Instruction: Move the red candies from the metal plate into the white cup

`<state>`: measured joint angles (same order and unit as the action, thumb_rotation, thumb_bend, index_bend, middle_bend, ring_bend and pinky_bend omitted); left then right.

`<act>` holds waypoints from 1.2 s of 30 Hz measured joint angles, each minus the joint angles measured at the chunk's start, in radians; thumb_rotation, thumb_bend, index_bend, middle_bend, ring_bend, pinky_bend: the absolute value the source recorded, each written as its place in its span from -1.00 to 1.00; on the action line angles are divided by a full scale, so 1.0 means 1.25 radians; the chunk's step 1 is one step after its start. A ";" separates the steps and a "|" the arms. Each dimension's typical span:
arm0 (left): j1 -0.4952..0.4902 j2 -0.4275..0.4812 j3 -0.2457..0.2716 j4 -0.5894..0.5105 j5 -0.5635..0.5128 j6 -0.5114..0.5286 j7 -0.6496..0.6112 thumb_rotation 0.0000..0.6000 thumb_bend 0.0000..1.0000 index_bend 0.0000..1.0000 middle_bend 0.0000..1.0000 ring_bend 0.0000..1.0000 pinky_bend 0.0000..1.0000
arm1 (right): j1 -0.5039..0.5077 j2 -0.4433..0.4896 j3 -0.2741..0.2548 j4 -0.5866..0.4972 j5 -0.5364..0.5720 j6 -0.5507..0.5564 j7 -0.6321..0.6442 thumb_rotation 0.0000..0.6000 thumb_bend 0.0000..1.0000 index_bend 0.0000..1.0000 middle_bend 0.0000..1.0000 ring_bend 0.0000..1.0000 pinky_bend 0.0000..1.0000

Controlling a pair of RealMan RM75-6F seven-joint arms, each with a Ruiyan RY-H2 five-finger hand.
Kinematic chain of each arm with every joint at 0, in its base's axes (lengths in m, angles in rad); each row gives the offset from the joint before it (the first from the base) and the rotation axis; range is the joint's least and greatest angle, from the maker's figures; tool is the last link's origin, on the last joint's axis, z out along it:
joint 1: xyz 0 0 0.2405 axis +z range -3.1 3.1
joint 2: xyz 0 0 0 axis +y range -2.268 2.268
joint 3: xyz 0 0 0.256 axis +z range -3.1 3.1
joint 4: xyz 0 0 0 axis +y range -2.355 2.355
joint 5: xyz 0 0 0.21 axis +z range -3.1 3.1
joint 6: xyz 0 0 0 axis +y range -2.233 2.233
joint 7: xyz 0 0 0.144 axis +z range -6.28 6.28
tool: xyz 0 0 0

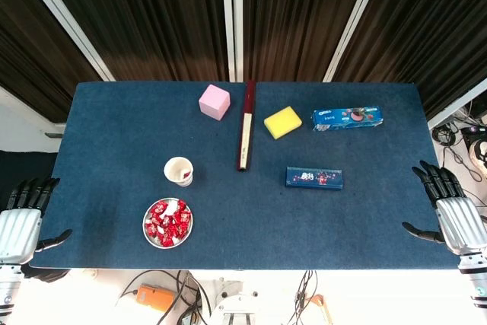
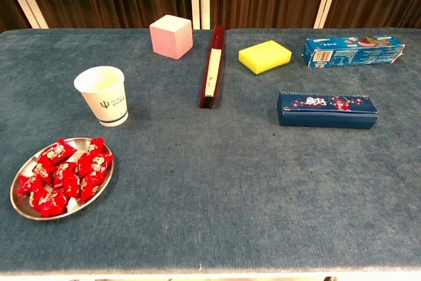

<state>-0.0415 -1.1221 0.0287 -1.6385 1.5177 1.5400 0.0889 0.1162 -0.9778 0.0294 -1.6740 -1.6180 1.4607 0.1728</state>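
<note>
- The metal plate (image 2: 20, 203) sits near the front left corner of the blue surface (image 2: 217, 189), with a heap of red candies (image 2: 64, 174) piled on it
- The head view shows one pale, whitish piece (image 1: 172, 207) among the red ones on the plate
- The white cup (image 2: 103, 95) stands upright just behind the plate, apart from it; in the head view something red shows inside it at the bottom
- The left hand (image 1: 23, 218) is off the left front edge of the surface, fingers spread and pointing away from the robot, thumb stretched out towards the surface; it holds nothing
- The plate and cup lie to the right of that left hand, well apart from it, with bare blue cloth in between
- The right hand (image 1: 449, 205) hangs at the right front edge, likewise released with fingers apart and empty, far across the surface from the candies
- Neither hand appears in the chest view
- A pink cube (image 2: 171, 36) rests towards the back, left of centre
- A long dark red box (image 2: 212, 67) lies lengthwise along the middle, running front to back
- A yellow sponge (image 2: 264, 56) lies just right of the long box, near the back
- A blue biscuit packet (image 2: 352, 51) lies at the back right
- A dark blue box (image 2: 327, 110) lies in front of the packet, right of centre
</note>
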 measured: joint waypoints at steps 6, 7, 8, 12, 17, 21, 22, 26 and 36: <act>-0.010 -0.009 0.008 0.004 0.044 -0.008 -0.006 1.00 -0.95 -0.57 -0.56 -0.73 -0.78 | 0.003 0.032 0.010 -0.028 -0.011 0.021 -0.010 1.00 -0.58 -1.00 -0.95 -1.00 -0.88; -0.013 -0.011 0.009 0.005 0.058 -0.008 -0.008 1.00 -0.95 -0.54 -0.49 -0.65 -0.63 | 0.003 0.036 0.012 -0.033 -0.012 0.024 -0.013 1.00 -0.59 -1.00 -0.95 -1.00 -0.88; -0.017 -0.014 0.011 0.007 0.074 -0.008 -0.010 1.00 -0.94 -0.51 -0.42 -0.57 -0.49 | 0.003 0.042 0.013 -0.040 -0.014 0.027 -0.016 1.00 -0.58 -1.00 -0.95 -1.00 -0.88; -0.049 -0.038 0.026 0.028 0.163 -0.026 -0.022 1.00 -0.86 -0.36 -0.03 -0.16 -0.02 | 0.005 0.050 0.016 -0.053 -0.015 0.027 -0.015 1.00 -0.58 -1.00 -0.95 -1.00 -0.88; -0.108 -0.083 0.046 0.058 0.243 -0.097 -0.017 1.00 -0.77 -0.29 0.48 0.32 0.41 | 0.010 0.051 0.013 -0.058 -0.014 0.015 -0.016 1.00 -0.58 -1.00 -0.95 -1.00 -0.88; -0.149 -0.129 0.062 0.075 0.271 -0.167 0.003 1.00 -0.73 -0.26 0.69 0.54 0.49 | 0.010 0.051 0.012 -0.062 -0.011 0.015 -0.022 1.00 -0.58 -1.00 -0.95 -1.00 -0.88; -0.157 -0.139 0.064 0.079 0.273 -0.181 0.009 1.00 -0.72 -0.26 0.71 0.56 0.49 | 0.009 0.052 0.012 -0.064 -0.010 0.015 -0.024 1.00 -0.58 -1.00 -0.95 -1.00 -0.88; -0.184 -0.182 0.069 0.093 0.274 -0.227 0.034 1.00 -0.69 -0.25 0.77 0.63 0.50 | 0.010 0.053 0.011 -0.069 -0.006 0.011 -0.031 1.00 -0.58 -1.00 -0.95 -1.00 -0.88; -0.198 -0.230 0.066 0.126 0.242 -0.239 0.061 1.00 -0.61 -0.17 0.79 0.64 0.51 | 0.015 0.049 0.011 -0.071 0.003 -0.002 -0.037 1.00 -0.59 -1.00 -0.95 -1.00 -0.88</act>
<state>-0.2888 -1.4090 0.1109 -1.4814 1.8205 1.2407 0.1654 0.1346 -0.9165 0.0438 -1.7630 -1.6138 1.4588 0.1267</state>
